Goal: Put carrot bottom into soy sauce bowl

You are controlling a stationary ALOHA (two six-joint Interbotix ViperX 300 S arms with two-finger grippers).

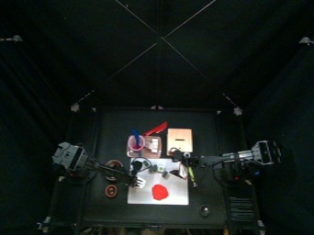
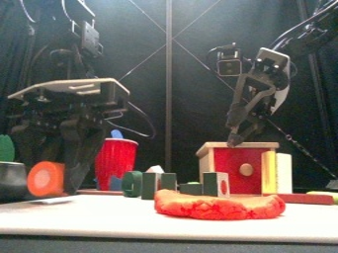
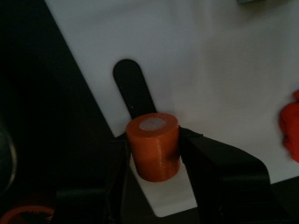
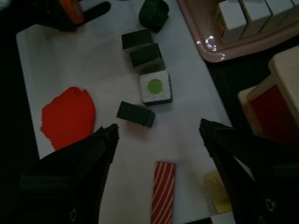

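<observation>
Since the carrot bottom [image 3: 155, 145] looks light, rigid and smooth, the left gripper [image 3: 163, 166] grasping its sides suits; right gripper [image 4: 160, 144] released

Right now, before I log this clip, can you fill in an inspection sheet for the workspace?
Surface: white mat on a black table.
Job's things: orange carrot piece held between the left gripper's jaws; soy sauce bowl not identified.
Clutter: dark green blocks, red flat piece, striped stick, red cup, wooden box.
Grippers: left shut on carrot; right gripper open, raised.
Cables: black, along both arms.
Surroundings: black curtains.
</observation>
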